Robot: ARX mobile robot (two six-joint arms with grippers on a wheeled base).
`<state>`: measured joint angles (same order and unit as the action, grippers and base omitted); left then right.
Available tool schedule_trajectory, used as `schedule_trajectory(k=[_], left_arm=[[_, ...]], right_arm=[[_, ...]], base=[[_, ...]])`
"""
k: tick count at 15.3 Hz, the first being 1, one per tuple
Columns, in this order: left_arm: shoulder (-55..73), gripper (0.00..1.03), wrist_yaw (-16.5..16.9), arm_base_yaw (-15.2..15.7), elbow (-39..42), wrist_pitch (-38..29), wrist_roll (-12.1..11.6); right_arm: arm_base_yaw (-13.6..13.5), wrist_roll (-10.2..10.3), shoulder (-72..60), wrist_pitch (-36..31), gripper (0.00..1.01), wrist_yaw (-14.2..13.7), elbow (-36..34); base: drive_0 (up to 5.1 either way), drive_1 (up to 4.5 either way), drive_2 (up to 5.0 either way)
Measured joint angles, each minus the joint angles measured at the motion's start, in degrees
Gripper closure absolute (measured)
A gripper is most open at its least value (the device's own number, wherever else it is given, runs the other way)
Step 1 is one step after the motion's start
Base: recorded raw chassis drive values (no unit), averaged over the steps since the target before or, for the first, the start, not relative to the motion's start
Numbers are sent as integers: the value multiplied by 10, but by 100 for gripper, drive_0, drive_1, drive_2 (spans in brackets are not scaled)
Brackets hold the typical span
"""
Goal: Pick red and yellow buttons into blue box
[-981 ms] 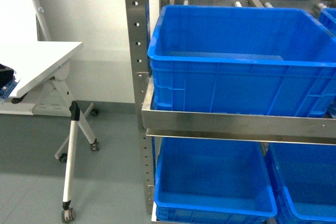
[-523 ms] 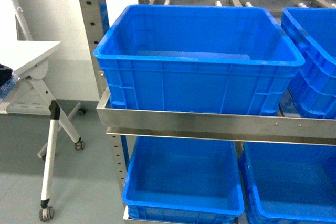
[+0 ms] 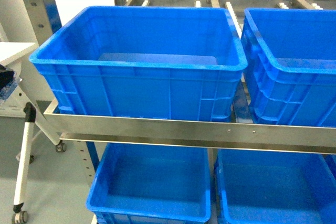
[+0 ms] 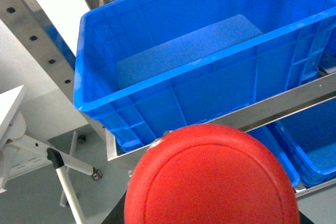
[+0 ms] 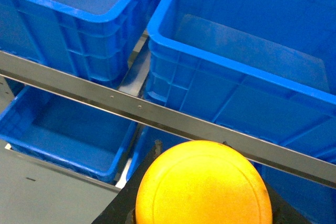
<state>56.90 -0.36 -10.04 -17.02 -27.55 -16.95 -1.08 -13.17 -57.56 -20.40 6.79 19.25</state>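
- Left hand: fingers barely seen, opening small; red button fills lower wrist view.
- Right hand: fingers unseen, opening cannot tell; yellow button.
- Blue box on shelf.

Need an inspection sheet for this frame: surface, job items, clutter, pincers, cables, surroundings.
Surface: steel rack shelf, blue crates on two levels.
Job items: red button fills the lower middle of the left wrist view; yellow button fills the lower middle of the right wrist view; blue box on the upper shelf, looks empty.
Clutter: nothing seen.
Pincers: neither visible in head view; left fingers mostly hidden behind the red button, right fingers hidden behind the yellow one.
Cables: nothing seen.
Surroundings: second crate at right, folding table at left, grey floor.
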Motion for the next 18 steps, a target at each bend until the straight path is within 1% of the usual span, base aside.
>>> schedule_trajectory(k=[18], left_arm=[[0,79,0,0,0,1,0]], right_arm=[[0,0,0,0,72,0,0]], base=[[409,-84,-314]])
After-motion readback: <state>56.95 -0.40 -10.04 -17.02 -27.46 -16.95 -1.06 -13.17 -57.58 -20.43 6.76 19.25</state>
